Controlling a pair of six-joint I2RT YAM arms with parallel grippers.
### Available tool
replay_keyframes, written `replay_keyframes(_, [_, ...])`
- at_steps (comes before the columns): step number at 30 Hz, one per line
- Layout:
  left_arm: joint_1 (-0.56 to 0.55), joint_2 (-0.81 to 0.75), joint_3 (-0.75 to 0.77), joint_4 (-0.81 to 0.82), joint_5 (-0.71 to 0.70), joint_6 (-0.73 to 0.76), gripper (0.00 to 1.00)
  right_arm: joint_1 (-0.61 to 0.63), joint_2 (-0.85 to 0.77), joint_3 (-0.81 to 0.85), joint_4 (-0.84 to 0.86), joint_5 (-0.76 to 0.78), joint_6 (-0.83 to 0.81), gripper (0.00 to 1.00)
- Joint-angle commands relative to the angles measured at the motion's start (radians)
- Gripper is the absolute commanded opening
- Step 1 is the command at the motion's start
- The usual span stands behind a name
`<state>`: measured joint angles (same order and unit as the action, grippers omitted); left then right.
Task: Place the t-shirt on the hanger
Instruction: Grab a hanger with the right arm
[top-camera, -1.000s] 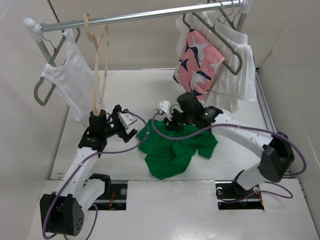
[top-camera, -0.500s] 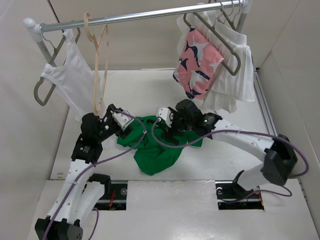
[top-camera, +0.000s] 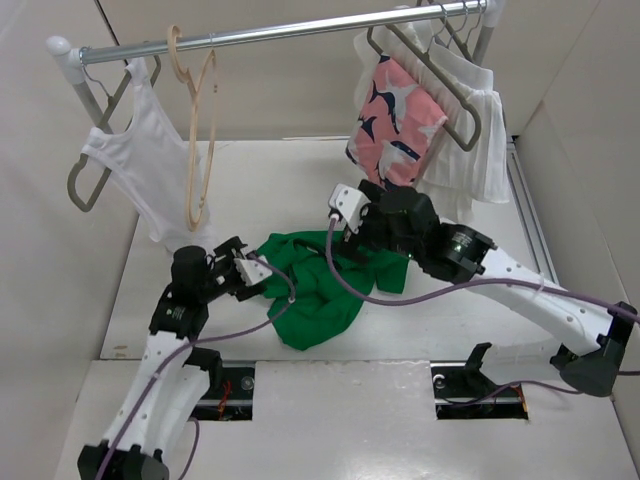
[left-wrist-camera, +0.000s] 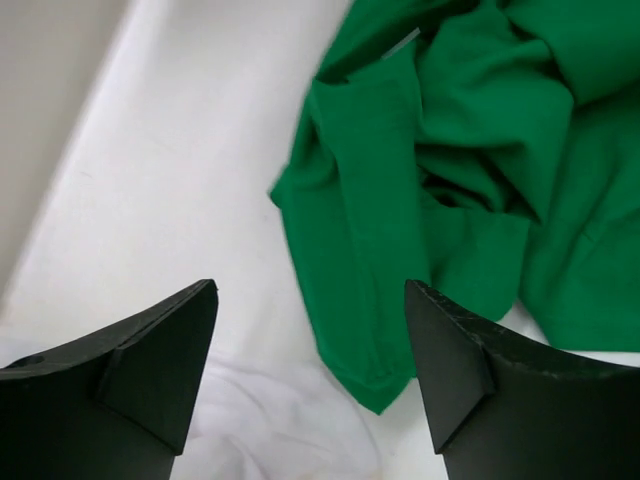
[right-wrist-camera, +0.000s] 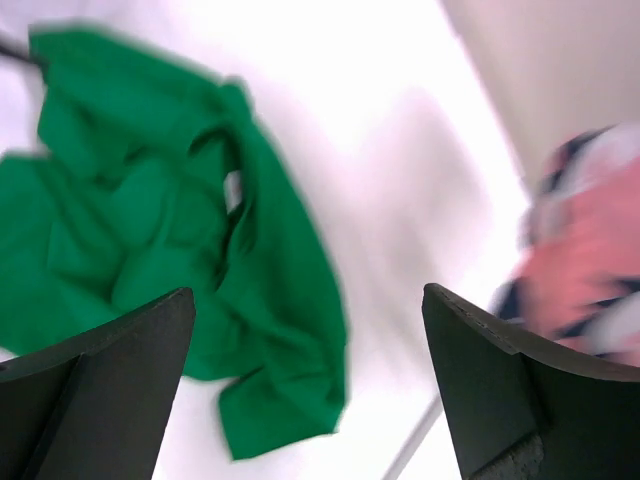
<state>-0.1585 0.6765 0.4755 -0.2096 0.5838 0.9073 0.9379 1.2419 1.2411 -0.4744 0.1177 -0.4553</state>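
The left gripper (top-camera: 246, 272) is reaching low over the table (top-camera: 270, 170) at the left edge of the t-shirt (top-camera: 320, 285). In the left wrist view its two dark fingers (left-wrist-camera: 150, 370) are standing well apart, and nothing is sitting between them. The green cloth is lying on the table just ahead of and below the tips, with one long fold running down toward the gap. The pictures are not showing any contact between the fingers and the fabric. A patch of white cloth (left-wrist-camera: 270, 430) is showing at the bottom of that view, under the gripper.

The right gripper (top-camera: 350, 232) is hanging above the far right side of the t-shirt, raised off the table. In the right wrist view its fingers (right-wrist-camera: 100, 390) are spread wide and holding nothing. That view is blurred. The green cloth is spreading out below it on the left, and the pink patterned garment (right-wrist-camera: 590, 250) is showing at the right edge.

The t-shirt is lying crumpled on the white table between the two arms, and neither gripper is gripping it. The hanger (top-camera: 191, 150) is hanging bare by its hook from the rail (top-camera: 300, 30) at the upper left. It is beside the white tank top (top-camera: 140, 170) and well apart from the t-shirt.
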Motion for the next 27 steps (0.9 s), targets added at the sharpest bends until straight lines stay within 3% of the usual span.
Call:
replay_keyframes(1, [0.005, -0.136, -0.087, 0.102, 0.031, 0.028, 0.73, 0.009, 0.007, 0.203, 0.045, 0.017, -0.051, 1.0])
replay_keyframes(5, [-0.016, -0.308, -0.144, 0.09, 0.031, 0.042, 0.78, 0.009, 0.148, 0.513, 0.054, -0.127, -0.08, 1.0])
replay_keyframes(8, [-0.027, -0.351, -0.144, 0.046, 0.022, 0.016, 0.8, 0.009, 0.295, 0.775, 0.097, -0.324, -0.101, 1.0])
replay_keyframes(10, [-0.027, -0.361, -0.135, 0.02, 0.022, 0.004, 0.8, 0.009, 0.347, 0.848, 0.208, -0.47, -0.102, 1.0])
replay_keyframes(13, [-0.027, -0.351, -0.114, -0.023, 0.002, 0.004, 0.81, 0.009, 0.361, 0.77, 0.457, -0.524, 0.076, 1.0])
replay_keyframes(14, [-0.027, -0.351, -0.113, -0.024, -0.01, -0.005, 0.81, 0.009, 0.361, 0.737, 0.653, -0.524, 0.145, 1.0])
replay_keyframes(17, [-0.027, -0.341, -0.101, -0.037, -0.035, -0.014, 0.81, 0.009, 0.396, 0.673, 0.908, -0.535, 0.366, 1.0])
replay_keyframes(23, [-0.027, -0.341, -0.101, -0.047, -0.035, -0.024, 0.81, -0.011, 0.678, 0.886, 1.019, -0.67, 0.883, 0.97])
replay_keyframes(24, [-0.027, -0.341, -0.101, -0.047, -0.035, -0.024, 0.81, -0.011, 0.706, 0.896, 1.095, -0.681, 0.935, 0.92])
replay_keyframes(27, [-0.027, -0.341, -0.101, -0.056, -0.025, -0.024, 0.81, -0.002, 0.743, 0.902, 1.096, -0.663, 1.008, 0.92])
